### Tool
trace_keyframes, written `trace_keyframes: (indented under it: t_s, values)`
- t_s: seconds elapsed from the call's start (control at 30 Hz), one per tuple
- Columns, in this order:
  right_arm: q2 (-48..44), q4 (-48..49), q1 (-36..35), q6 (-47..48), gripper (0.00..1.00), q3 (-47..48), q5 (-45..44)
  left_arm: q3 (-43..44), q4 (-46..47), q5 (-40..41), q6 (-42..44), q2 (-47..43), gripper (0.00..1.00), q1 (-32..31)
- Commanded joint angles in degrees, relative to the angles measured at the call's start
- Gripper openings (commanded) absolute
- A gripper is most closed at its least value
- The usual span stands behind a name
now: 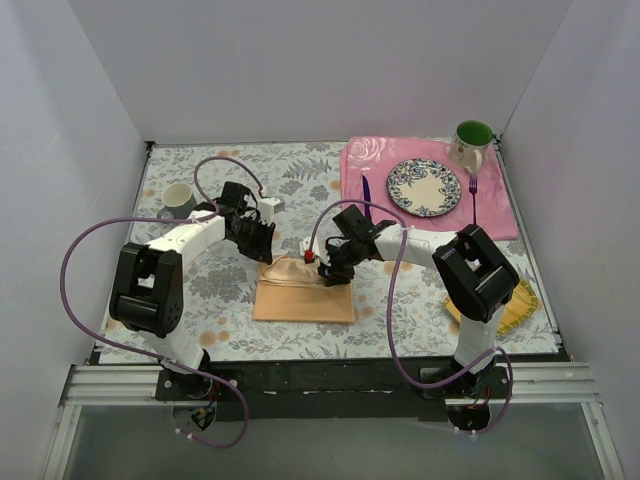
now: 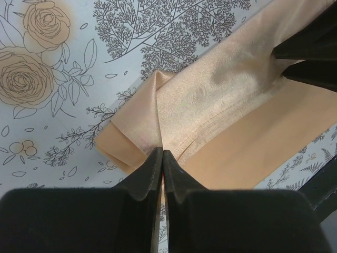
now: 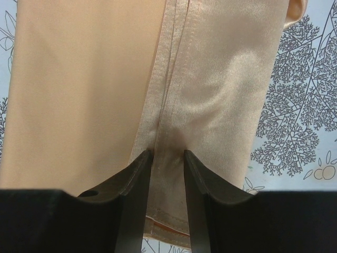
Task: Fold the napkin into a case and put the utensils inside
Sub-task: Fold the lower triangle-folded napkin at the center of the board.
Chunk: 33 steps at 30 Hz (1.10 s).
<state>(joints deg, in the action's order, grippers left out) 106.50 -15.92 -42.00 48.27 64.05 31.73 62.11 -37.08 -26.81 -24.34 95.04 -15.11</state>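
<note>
The left tool (image 2: 162, 156) has its jaws pressed fully together, nipping a ridge of the napkin (image 2: 226, 89) at the corner of a folded-over flap. The right tool (image 3: 167, 158) stands partly closed with its fingers apart over the same flap, by the stitched hem; the cloth lies flat under the gap there.

Between the two tools the napkin is a peach-orange cloth with a slight sheen, folded into a flat rectangle. A narrower flap is doubled along the edge where both tools stand. The layers below lie smooth towards the arm bases. At the left tool's corner the layers show stacked, one edge just inside the other.

Outward from the left tool, the flower-printed tabletop (image 1: 300, 180) lies bare on the far side, and a small grey-green cup (image 1: 180, 200) sits farther to its left, well apart.

Beyond the right tool and to its right is a pink placemat (image 1: 500, 212) carrying a patterned plate (image 1: 424, 187). The dark purple knife (image 1: 366, 190) lies on the plate's near side to the tool, the purple fork (image 1: 473, 192) on its far side, and a green mug (image 1: 472, 142) at the back corner. A yellow mat (image 1: 522, 305) peeks out behind the right arm. White walls (image 1: 300, 60) close three sides.
</note>
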Motion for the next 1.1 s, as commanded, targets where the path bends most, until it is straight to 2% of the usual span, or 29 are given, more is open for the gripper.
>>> trace_keyframes:
  t_s: [0.0,0.2,0.47,0.67,0.73,0.87,1.07]
  values:
    - [0.9,-0.8,0.3,0.6,0.41,-0.9,-3.6,-1.3,0.4,-0.5,0.0,-1.6,0.04,0.2]
    - [0.9,-1.1,0.3,0.6,0.41,-0.7,-3.5,-2.7,2.2,0.4,-0.8,-0.5,0.16,0.2]
    - [1.0,-0.9,0.3,0.7,0.41,-0.8,-3.5,-5.2,2.6,0.3,-0.6,-0.5,0.17,0.2]
    - [1.4,-0.5,0.3,0.3,0.42,-0.4,-4.0,-7.3,3.7,0.9,-0.4,-0.5,0.27,0.1]
    - [1.7,-0.5,0.3,-0.2,0.42,-0.2,-4.1,-7.7,4.7,1.8,-0.8,-0.4,0.26,0.1]
    - [2.6,-0.4,0.3,-1.9,0.43,0.6,-3.9,-7.5,6.3,4.5,-1.2,1.5,0.15,0.1]
    - [6.8,-2.4,1.1,-7.0,0.44,6.6,-4.1,-5.7,9.6,8.1,-1.2,6.5,0.09,0.3]
